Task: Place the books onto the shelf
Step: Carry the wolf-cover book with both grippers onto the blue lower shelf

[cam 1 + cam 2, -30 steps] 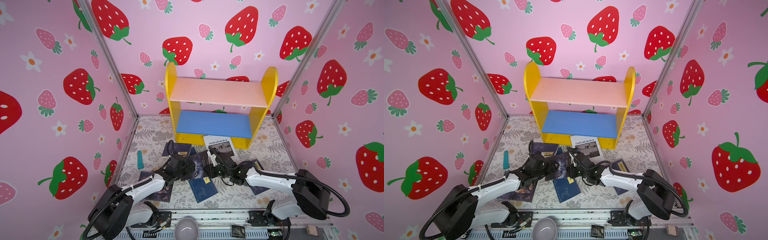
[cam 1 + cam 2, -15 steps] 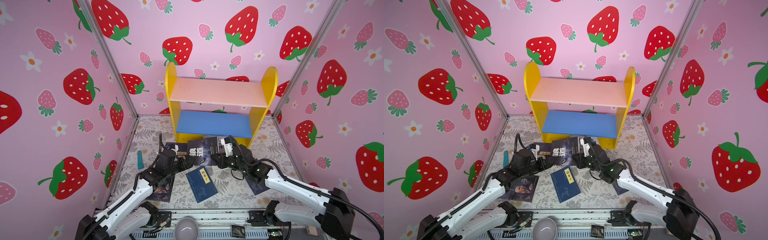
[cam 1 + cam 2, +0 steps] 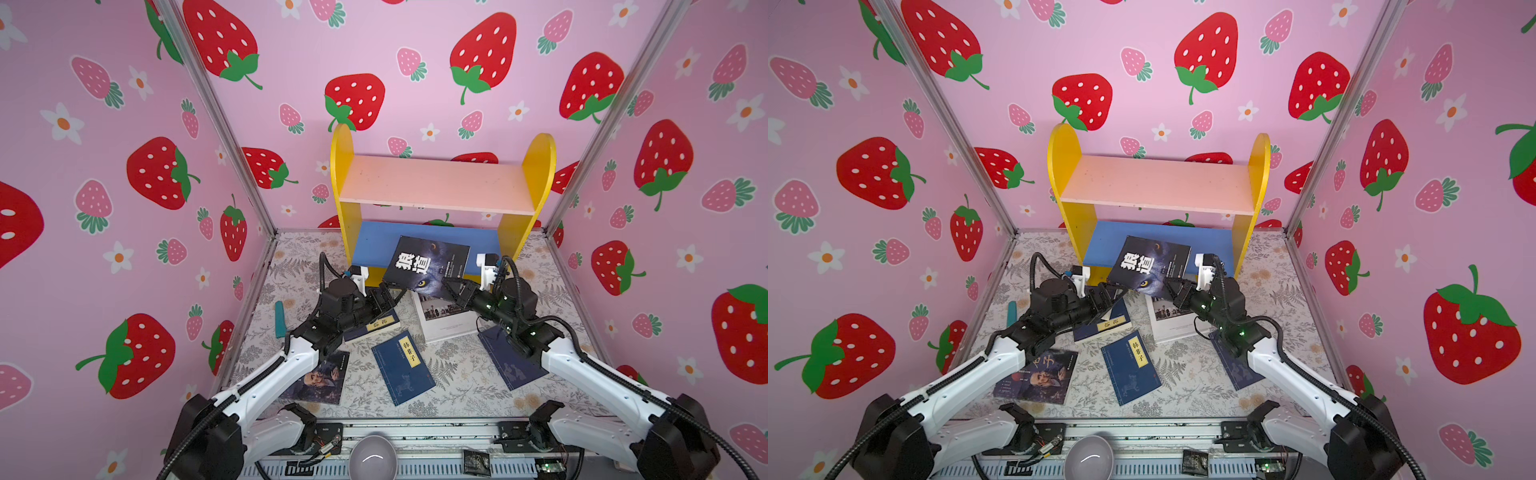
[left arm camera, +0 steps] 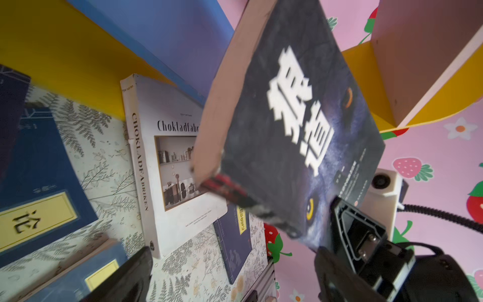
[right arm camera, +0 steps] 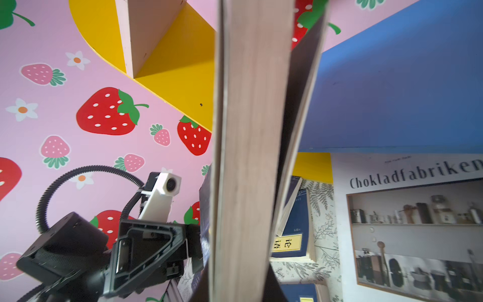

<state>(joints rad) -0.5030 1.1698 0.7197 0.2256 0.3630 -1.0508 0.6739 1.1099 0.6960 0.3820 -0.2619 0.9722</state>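
Left wrist view: right tool clamps the wolf-eye book by a corner; left tool gapes empty. Support its free edge, then slide onto the blue board.

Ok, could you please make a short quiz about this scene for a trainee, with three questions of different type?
1. True or false: the black wolf-eye book lies flat on the table.
2. Which gripper is shut on that book? A left, B right, C both.
3. Fill in: the white Chokladfabriken book lies on the table before the shelf, whose lower board is ____.
Key: 1 false: it is held up. 2 B: the right gripper grips it, the left gripper is open. 3 blue.
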